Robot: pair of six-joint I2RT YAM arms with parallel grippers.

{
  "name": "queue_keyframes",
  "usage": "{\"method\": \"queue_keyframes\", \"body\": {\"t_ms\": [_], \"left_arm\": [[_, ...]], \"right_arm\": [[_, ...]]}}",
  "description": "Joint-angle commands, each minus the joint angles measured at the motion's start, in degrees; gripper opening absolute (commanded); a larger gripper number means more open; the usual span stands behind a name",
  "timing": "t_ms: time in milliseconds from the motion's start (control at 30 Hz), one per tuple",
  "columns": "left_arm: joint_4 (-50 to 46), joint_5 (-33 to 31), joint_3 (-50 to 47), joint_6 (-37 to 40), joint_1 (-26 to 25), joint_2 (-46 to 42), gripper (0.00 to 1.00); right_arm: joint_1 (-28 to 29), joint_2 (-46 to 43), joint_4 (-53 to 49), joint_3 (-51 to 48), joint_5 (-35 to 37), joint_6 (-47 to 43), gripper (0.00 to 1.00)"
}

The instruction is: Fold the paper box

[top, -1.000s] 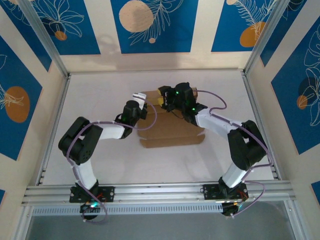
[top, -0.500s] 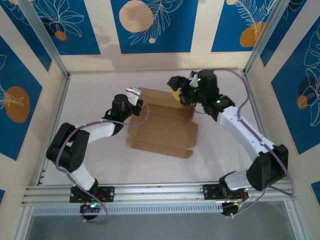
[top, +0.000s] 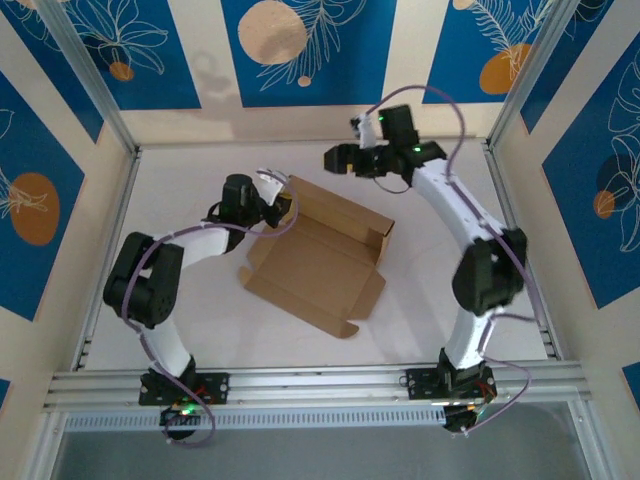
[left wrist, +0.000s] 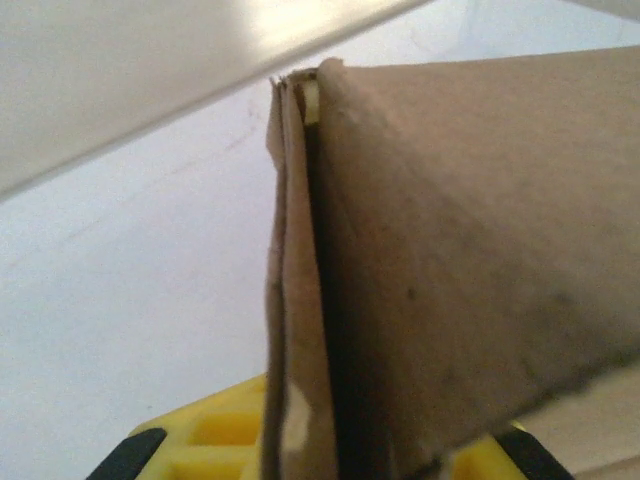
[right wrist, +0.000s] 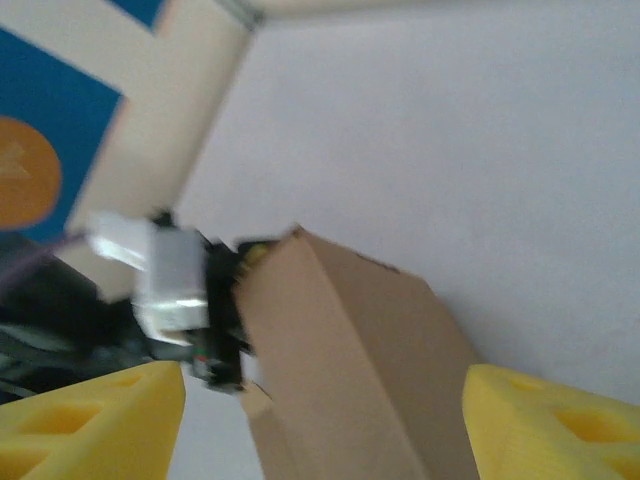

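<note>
The paper box (top: pixel 318 262) is a brown cardboard sheet lying askew in the middle of the table, its back wall folded up and its right flap lying flat. My left gripper (top: pixel 281 206) is shut on the upright wall at the box's back left corner. In the left wrist view the doubled cardboard edge (left wrist: pixel 300 300) stands between the yellow fingers (left wrist: pixel 200 440). My right gripper (top: pixel 335 158) hangs open above the table near the back wall, apart from the box. In the right wrist view its yellow fingertips (right wrist: pixel 95 420) stand wide, with the box (right wrist: pixel 350 350) and the left gripper (right wrist: pixel 175 285) below.
The white table (top: pixel 180 300) is fenced by aluminium rails (top: pixel 310 380) at the front and by patterned walls (top: pixel 300 50) at the back and sides. Bare table lies left, right and in front of the box.
My right gripper has let go of the box's back wall, opened and swung up toward the back. The box has turned and slid with the left gripper still on its corner.
</note>
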Motion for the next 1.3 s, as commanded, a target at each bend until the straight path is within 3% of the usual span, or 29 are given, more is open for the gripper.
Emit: {"method": "queue_keyframes", "body": {"t_ms": [0,200,467,767,1033,1267], "left_arm": [[-0.1,5.3,2.2,1.8,1.0,2.5,0.18],[2.9,5.7,2.5,-0.6,0.9,5.0,0.19],[4.6,0.1,2.4,-2.9,0.1,6.1,0.32],[11.0,-5.7,-2.0,-3.4,-0.7,6.3,0.37],[10.0,-7.9,-3.2,-4.2,-0.8,5.0,0.37],[10.6,-10.1,-4.9,-5.7,-0.8,3.8,0.37]], "right_arm": [[-0.1,4.4,-5.3,2.2,-8.6,-9.9,0.75],[0.2,12.1,-8.2,7.6,-16.9,-11.2,0.73],[2.8,16.6,-11.8,13.1,-18.2,-13.1,0.70],[3.9,18.4,-11.7,12.9,-14.7,-12.7,0.53],[4.8,18.4,-12.8,12.3,-10.6,-13.9,0.40],[6.2,18.5,-13.9,12.3,-8.1,-15.5,0.37]]}}
